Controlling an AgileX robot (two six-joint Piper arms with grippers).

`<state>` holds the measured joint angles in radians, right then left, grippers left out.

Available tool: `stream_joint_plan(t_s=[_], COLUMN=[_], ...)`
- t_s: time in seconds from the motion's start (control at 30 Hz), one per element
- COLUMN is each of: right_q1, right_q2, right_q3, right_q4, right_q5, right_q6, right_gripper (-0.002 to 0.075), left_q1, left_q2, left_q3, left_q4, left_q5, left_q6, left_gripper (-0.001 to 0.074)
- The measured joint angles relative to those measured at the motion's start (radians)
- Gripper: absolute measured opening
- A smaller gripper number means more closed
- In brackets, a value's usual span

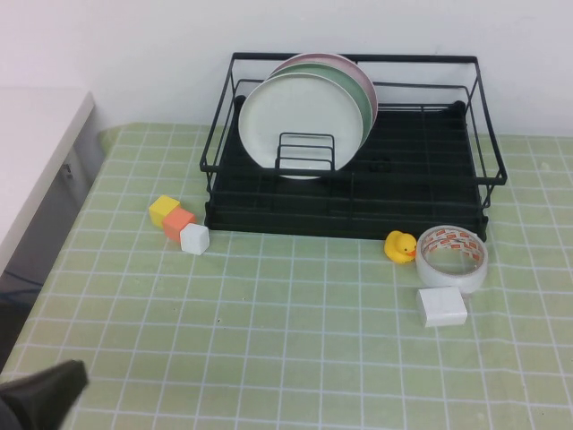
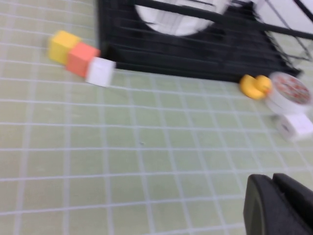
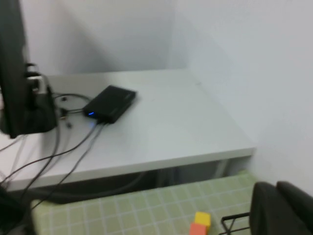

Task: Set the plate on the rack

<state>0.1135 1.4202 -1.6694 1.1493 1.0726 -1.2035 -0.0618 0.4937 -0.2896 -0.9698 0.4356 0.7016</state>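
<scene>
The white plate (image 1: 300,121) stands upright on edge in the black wire rack (image 1: 430,193), leaning on a small divider at the rack's left. A mint green plate (image 1: 365,94) and a pink plate (image 1: 313,57) stand right behind it. My left gripper (image 1: 54,385) is shut and empty at the near left corner of the mat, far from the rack. In the left wrist view its fingers (image 2: 272,180) are pressed together, with the rack (image 2: 195,54) and plate (image 2: 181,22) ahead. My right gripper (image 3: 275,188) is shut and empty, out of the high view, high above the table.
Yellow (image 1: 164,209), orange (image 1: 179,221) and white (image 1: 194,238) cubes sit left of the rack's front. A rubber duck (image 1: 400,245), a tape roll (image 1: 452,257) and a white box (image 1: 441,307) lie at front right. A white side table (image 1: 36,152) borders the left.
</scene>
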Motion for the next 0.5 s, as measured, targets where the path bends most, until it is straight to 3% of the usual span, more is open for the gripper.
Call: stream_joint_plan(t_s=[0.2, 0.5], right_q1=[0.047, 0.049], right_q2=[-0.386, -0.997], right_q3=[0.374, 0.828], right_q4=[-0.015, -0.017], right_q5=[-0.21, -0.457], right_q6=[-0.053, -0.059], right_gripper=[0.0002, 0.0002], left_q1=[-0.131, -0.156], left_q2=[0.0, 0.0], left_q3=[0.011, 0.011], left_q4=[0.0, 0.0], left_q5=[0.007, 0.109], left_q6=[0.0, 0.0], left_gripper=[0.0, 0.0])
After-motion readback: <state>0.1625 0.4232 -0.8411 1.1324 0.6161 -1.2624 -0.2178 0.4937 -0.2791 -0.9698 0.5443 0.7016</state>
